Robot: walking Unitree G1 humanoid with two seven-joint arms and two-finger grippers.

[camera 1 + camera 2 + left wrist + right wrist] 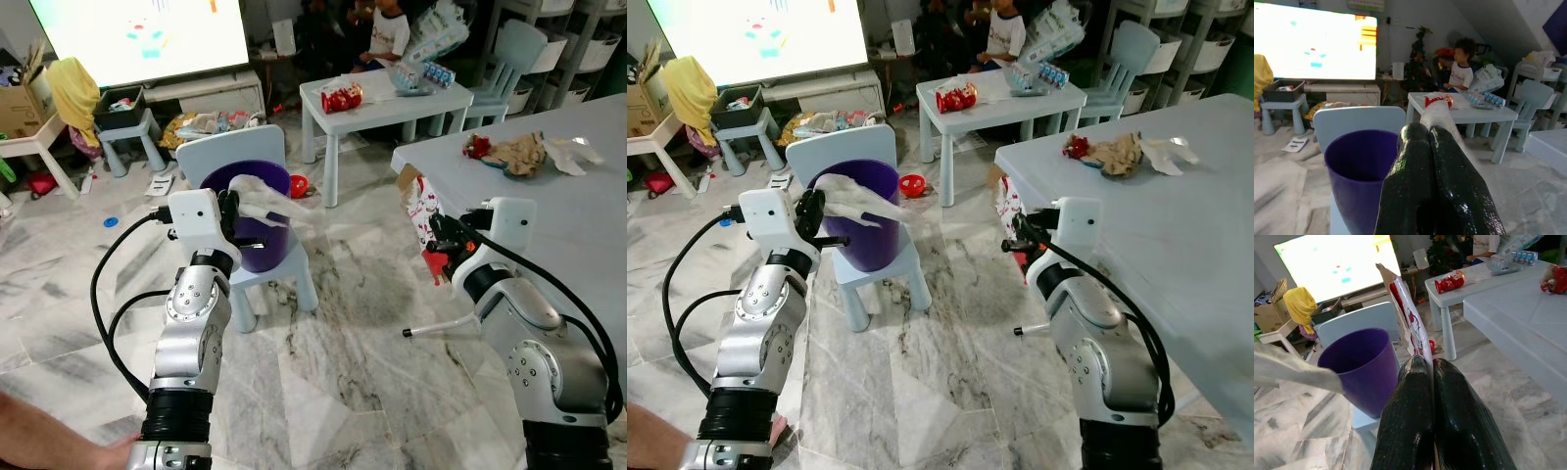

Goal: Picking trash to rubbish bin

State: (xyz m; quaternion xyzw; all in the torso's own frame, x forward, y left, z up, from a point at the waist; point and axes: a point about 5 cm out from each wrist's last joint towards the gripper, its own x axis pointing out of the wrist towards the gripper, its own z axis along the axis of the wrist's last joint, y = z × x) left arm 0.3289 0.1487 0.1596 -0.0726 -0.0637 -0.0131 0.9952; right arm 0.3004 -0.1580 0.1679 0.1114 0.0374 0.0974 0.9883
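A purple bin (265, 250) stands on a small pale blue chair (284, 279) in front of me. My left gripper (233, 211) is at the bin's near rim, shut on a crumpled white paper (260, 201) that hangs in front of the bin. In the left wrist view the paper (1442, 115) sticks out past the closed fingers (1420, 186). My right gripper (436, 245) is to the right of the chair, beside the big table's corner, shut on a red and white wrapper (419, 211). The right wrist view has that wrapper (1410, 318) upright, with the bin (1364, 367) beyond it.
A large grey table (549, 225) on my right carries more trash (519, 154). A small blue table (392, 98) with packets stands behind, a person sitting beyond it. A thin table leg stands on the marble floor. A person's arm (39, 441) is at bottom left.
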